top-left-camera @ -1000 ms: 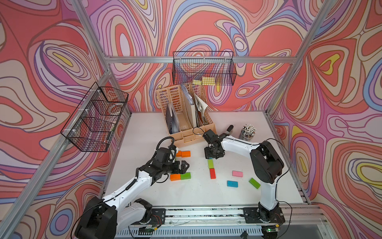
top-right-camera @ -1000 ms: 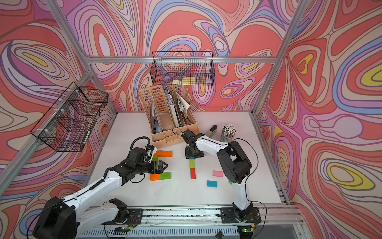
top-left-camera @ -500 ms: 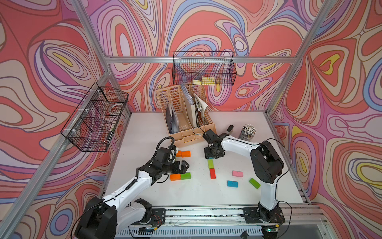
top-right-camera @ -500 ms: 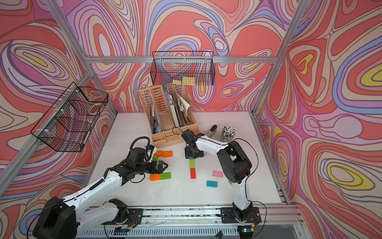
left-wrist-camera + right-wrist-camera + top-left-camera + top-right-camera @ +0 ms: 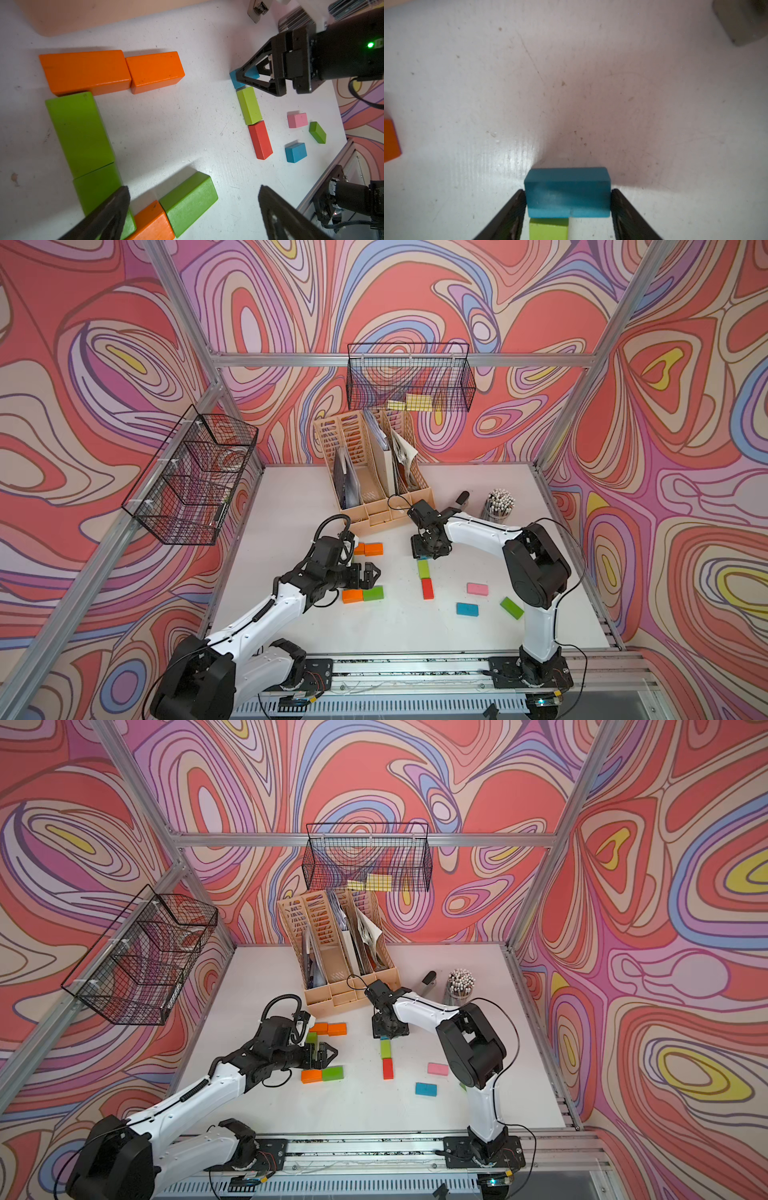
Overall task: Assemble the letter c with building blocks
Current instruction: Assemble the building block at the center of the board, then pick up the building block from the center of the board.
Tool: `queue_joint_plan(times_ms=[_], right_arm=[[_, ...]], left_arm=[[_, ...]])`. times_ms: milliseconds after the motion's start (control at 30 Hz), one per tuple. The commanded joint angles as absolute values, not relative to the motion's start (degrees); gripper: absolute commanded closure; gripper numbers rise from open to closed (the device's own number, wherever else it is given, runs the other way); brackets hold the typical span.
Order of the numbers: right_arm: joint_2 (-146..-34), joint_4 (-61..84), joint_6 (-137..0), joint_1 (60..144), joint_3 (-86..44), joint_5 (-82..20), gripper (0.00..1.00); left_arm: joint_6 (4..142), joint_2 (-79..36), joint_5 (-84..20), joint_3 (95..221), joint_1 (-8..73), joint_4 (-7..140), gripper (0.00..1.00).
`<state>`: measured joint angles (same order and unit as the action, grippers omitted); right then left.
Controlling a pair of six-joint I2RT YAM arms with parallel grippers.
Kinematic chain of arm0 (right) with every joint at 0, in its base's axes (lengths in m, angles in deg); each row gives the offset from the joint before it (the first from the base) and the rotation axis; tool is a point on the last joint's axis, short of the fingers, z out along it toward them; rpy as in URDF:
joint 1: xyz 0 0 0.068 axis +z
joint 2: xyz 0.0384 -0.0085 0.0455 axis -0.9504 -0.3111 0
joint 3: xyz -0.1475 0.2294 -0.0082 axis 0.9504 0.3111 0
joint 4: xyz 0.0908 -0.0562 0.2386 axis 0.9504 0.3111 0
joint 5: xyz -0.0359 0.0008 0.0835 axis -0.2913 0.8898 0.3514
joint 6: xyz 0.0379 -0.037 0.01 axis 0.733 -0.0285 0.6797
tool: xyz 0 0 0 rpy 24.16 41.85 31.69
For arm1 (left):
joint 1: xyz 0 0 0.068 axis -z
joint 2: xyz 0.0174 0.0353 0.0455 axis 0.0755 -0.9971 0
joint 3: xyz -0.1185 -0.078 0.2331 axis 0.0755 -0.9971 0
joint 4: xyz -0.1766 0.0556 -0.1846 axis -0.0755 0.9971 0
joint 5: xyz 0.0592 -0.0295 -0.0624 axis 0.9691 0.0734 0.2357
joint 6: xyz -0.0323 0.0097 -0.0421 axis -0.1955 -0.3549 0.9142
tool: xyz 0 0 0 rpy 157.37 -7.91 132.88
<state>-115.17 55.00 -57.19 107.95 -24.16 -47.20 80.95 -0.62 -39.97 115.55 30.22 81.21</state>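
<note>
Six building blocks form a C on the white table: two orange, two green, then orange and green. My left gripper hovers open over its lower arm, holding nothing. Further right, a lime block and a red block lie end to end. My right gripper is shut on a blue block set crosswise at the lime block's far end. Pink, blue and green blocks lie loose.
A beige file organiser stands just behind both grippers. A pencil cup and a stapler sit behind the right arm. Wire baskets hang on the back wall, holding yellow sticky notes, and on the left wall.
</note>
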Motion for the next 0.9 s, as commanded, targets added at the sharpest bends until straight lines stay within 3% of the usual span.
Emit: queue_joint_plan(times_ms=[0, 200, 867], right_arm=[[-115.04, 55.03, -56.59, 108.19, -24.83, -47.38, 0.27], [-111.88, 54.73, -55.74, 108.17, -25.36, -48.01, 0.15], [-89.95, 61.89, -37.25, 111.26, -10.24, -45.6, 0.11]], left_arm=[[80.39, -0.22, -39.89, 115.44, 30.43, 80.7, 0.0], [80.24, -0.32, -39.64, 115.74, 30.48, 80.97, 0.01], [80.06, 0.72, -39.52, 116.01, 30.48, 81.92, 0.01]])
